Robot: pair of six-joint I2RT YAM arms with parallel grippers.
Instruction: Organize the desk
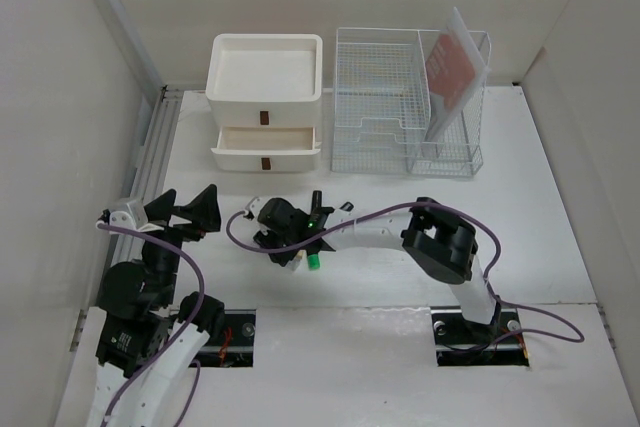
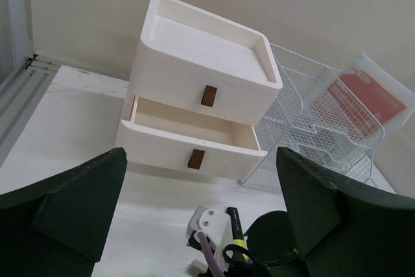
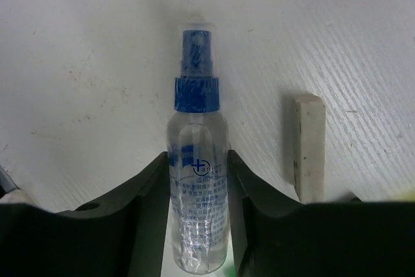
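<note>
My right gripper (image 3: pixel 198 167) has closed onto the spray bottle (image 3: pixel 197 89).
The bottle lies flat on the desk (image 3: pixel 84 56), cap pointing straight ahead along my fingers; my left gripper (image 2: pixel 201 212) gapes wide, farther off.

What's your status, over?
Left jaws open, empty. Right jaws clamp clear plastic blue-capped spray bottle on matte white desk. White rectangular block beside it, apart.

Soft, even light floods the white bench (image 1: pixel 550 207); shadows are faint; the right-wrist view (dimmer, grainy) shows the spray bottle (image 3: pixel 198 180) sharply.
</note>
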